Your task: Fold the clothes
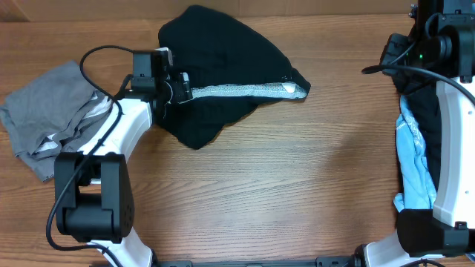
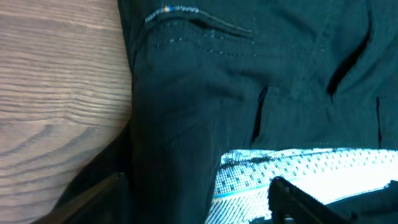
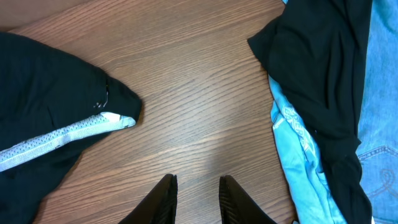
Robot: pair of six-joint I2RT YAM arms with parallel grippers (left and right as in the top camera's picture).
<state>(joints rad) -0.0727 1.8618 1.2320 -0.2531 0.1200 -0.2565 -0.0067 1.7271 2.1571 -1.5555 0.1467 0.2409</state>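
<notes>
The black shorts lie spread at the table's far middle, with the pale mesh waistband showing as a strip along their near side. My left gripper is at the shorts' left end. In the left wrist view its jaws stand wide apart, with a fold of black cloth between them and the mesh band beside the right finger. My right gripper hangs over bare wood, its fingers a little apart and nothing between them. The shorts' corner lies to its left.
A grey piece with white trim lies crumpled at the left edge. At the right edge, under the right arm, is a pile of a black garment, a light-blue one and a denim one.
</notes>
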